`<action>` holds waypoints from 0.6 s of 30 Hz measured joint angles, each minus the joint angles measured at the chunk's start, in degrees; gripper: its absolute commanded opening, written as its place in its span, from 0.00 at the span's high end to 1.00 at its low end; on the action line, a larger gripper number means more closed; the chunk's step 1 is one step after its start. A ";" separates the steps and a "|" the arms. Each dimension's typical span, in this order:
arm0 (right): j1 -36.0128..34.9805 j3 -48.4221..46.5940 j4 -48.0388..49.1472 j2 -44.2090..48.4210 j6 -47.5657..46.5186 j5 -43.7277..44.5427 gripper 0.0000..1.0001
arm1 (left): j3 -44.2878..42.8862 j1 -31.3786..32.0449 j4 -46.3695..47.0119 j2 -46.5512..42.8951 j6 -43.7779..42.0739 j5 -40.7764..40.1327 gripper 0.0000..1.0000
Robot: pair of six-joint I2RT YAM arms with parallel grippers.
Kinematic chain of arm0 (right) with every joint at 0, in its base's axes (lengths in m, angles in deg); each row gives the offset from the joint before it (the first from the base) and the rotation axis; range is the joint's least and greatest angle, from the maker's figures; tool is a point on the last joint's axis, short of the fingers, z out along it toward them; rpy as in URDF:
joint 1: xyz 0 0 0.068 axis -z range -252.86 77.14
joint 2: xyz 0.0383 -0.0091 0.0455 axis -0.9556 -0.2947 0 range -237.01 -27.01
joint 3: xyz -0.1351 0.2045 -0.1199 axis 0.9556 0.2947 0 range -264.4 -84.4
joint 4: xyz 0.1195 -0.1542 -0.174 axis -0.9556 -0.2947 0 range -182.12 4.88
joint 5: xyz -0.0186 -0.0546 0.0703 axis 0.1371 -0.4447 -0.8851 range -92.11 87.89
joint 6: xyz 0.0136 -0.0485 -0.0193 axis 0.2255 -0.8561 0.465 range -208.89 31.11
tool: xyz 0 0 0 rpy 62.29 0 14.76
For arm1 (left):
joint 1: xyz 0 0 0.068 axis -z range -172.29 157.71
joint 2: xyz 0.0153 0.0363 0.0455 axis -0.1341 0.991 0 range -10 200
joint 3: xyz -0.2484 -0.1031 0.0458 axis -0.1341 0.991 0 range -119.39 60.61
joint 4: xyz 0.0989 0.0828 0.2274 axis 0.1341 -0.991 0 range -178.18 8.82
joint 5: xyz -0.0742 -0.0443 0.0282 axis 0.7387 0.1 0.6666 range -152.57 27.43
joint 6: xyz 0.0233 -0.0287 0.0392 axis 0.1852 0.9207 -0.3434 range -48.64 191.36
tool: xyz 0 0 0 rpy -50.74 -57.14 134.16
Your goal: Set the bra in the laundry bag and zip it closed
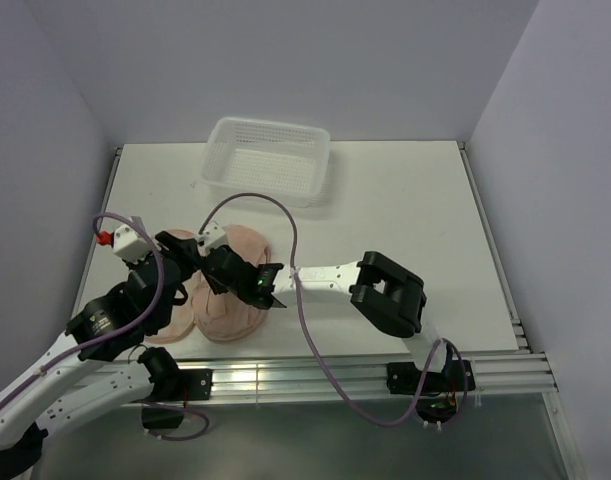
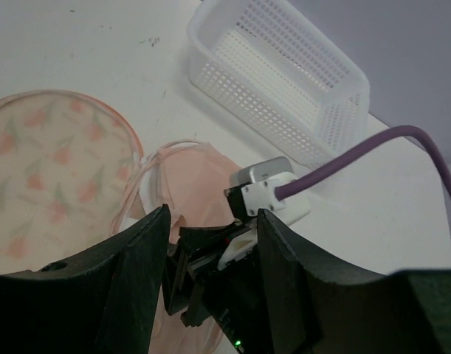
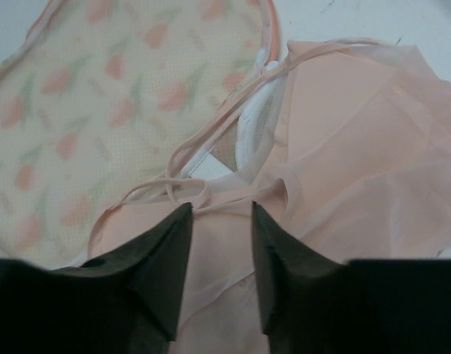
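crowding both arms over one spot by the near left corner is the risk: left gripper [image 2: 212, 221], spread, hangs just above the right gripper [image 3: 219, 210] and its cable [image 2: 373, 147] and could clip them. right gripper is spread over the bra [image 3: 343, 147], which lies beside the open flap of the laundry bag [image 3: 100, 110], probably on its other half. straps [image 3: 210, 140] may snag. free room toward the right edge.

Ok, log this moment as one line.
left gripper: open | right gripper: open over bra | bra: uncovered beside laundry bag
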 measured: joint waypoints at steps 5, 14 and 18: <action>0.37 5.40 1.55 3.19 3.10 -1.31 0.46 | 0.00 -4.39 0.90 2.49 -0.59 0.52 0.43; 0.11 22.53 5.46 19.58 9.29 -3.93 0.47 | 0.31 -37.22 10.62 11.89 -8.66 24.50 0.51; -1.55 26.40 5.88 26.91 11.02 -4.52 0.47 | 3.80 -54.31 11.47 15.34 -11.52 37.97 0.61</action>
